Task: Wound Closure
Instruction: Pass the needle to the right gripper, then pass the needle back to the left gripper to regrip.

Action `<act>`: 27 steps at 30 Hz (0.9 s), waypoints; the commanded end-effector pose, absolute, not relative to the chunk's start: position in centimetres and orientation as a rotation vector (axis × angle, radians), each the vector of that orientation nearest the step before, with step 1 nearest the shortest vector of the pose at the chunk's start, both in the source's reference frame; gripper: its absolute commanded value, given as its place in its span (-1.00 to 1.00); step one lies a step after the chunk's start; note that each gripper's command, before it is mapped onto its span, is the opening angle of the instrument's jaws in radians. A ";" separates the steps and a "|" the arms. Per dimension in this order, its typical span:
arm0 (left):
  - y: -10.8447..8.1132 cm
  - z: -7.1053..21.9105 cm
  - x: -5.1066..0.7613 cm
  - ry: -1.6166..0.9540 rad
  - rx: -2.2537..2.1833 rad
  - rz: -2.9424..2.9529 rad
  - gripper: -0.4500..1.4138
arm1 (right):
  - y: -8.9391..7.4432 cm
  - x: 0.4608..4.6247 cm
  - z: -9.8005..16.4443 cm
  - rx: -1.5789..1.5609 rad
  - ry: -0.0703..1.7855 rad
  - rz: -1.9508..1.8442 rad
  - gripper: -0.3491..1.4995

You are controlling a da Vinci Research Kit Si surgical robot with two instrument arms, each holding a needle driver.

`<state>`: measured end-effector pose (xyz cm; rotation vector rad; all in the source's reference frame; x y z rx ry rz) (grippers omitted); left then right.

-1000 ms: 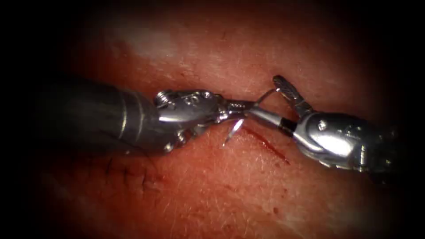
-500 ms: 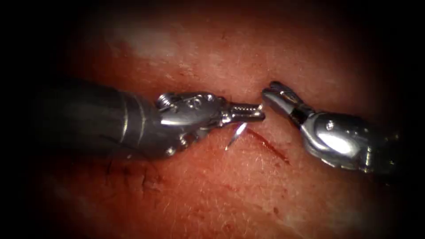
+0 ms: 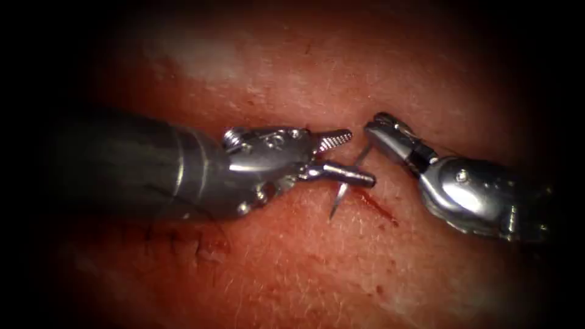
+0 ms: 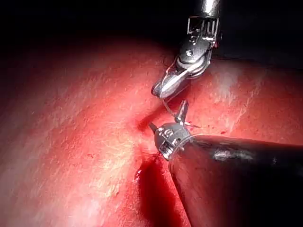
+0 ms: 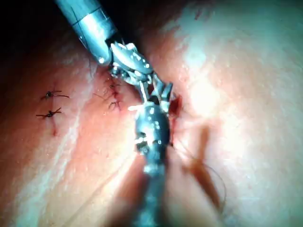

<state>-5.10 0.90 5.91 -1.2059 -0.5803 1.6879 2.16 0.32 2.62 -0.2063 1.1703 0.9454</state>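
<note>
Here the left tool (image 3: pixel 352 157) has its jaws parted and grips nothing, while the right tool (image 3: pixel 373 129) is clenched on the needle (image 3: pixel 339 198) near its blunt end. The needle slants down from those jaws, passes behind the left tool's lower jaw, and its point shows bare over the tissue (image 3: pixel 292 268), just left of the cut (image 3: pixel 378 207); it looks free of the tissue, not driven in. A streak of red fluid marks the cut.

The right wrist view adds what the endoscope barely gives: finished stitches (image 5: pixel 49 105) with short dark cut ends, well apart from the tools, and a thin thread (image 5: pixel 215 182) curving loose over the tissue behind the right tool (image 5: pixel 152 97). The left tool (image 5: pixel 163 92) lies close against it there, and the crowding hides the needle's grip.

The left wrist view shows the left tool (image 4: pixel 166 119) with spread jaws, the right tool (image 4: pixel 158 90) just beyond, and the needle (image 4: pixel 166 107) as a pale sliver between them.

No writing can be read on either tool.
</note>
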 end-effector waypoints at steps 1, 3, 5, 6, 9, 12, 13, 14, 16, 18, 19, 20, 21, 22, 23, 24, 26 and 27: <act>0.8 6.0 -5.15 -0.584 -1.197 1.693 0.48 | 0.3 2.20 2.7 -0.216 1.169 0.911 -1.00; 0.8 6.0 -5.16 -0.590 -1.181 1.706 0.48 | 0.3 2.21 2.7 -0.211 1.179 0.882 -1.00; 0.8 6.0 -5.16 -0.633 -1.175 1.726 0.50 | 0.3 2.22 2.7 -0.193 1.201 0.842 -1.00; 0.8 6.0 -5.16 -0.656 -1.176 1.735 0.50 | 0.3 2.22 2.6 -0.185 1.212 0.821 -1.00; 0.8 6.0 -5.13 -0.696 -1.189 1.753 0.42 | 0.3 2.23 2.6 -0.146 1.248 0.778 -1.00; 0.7 6.0 -5.10 -0.749 -1.196 1.743 0.24 | 0.3 2.27 2.6 -0.119 1.276 0.744 -1.00; 0.7 6.0 -5.09 -0.761 -1.194 1.736 0.21 | 0.3 2.28 2.6 -0.113 1.281 0.739 -1.00; 0.7 6.0 -5.09 -0.776 -1.192 1.729 0.17 | 0.3 2.30 2.6 -0.107 1.287 0.735 -1.00; 0.7 6.0 -5.09 -0.802 -1.196 1.724 0.01 | 0.3 2.32 2.6 -0.104 1.294 0.724 -1.00; 0.7 6.0 -5.09 -0.840 -1.196 1.713 -0.22 | 0.3 2.35 2.6 -0.097 1.303 0.710 -1.00; 0.7 6.0 -5.08 -0.853 -1.198 1.712 -0.33 | 0.3 2.36 2.6 -0.092 1.304 0.706 -1.00; 0.7 6.0 -5.08 -0.864 -1.196 1.712 -0.46 | 0.3 2.37 2.6 -0.092 1.307 0.698 -1.00; 0.7 6.0 -5.08 -0.885 -1.209 1.693 -0.75 | 0.3 2.39 2.6 -0.093 1.313 0.691 -1.00; 0.7 6.0 -5.07 -0.892 -1.214 1.687 -0.93 | 0.3 2.40 2.6 -0.093 1.317 0.689 -1.00; 0.7 6.0 -5.06 -0.906 -1.210 1.673 -1.00 | 0.3 2.40 2.6 -0.093 1.320 0.682 -1.00; 0.7 6.0 -5.05 -0.925 -1.209 1.658 -1.00 | 0.3 2.40 2.6 -0.091 1.321 0.681 -1.00; 0.7 6.0 -5.01 -0.951 -1.194 1.632 -1.00 | 0.3 2.40 2.6 -0.090 1.322 0.680 -1.00; 0.7 6.0 -4.99 -0.966 -1.180 1.614 -1.00 | 0.3 2.39 2.6 -0.090 1.322 0.680 -1.00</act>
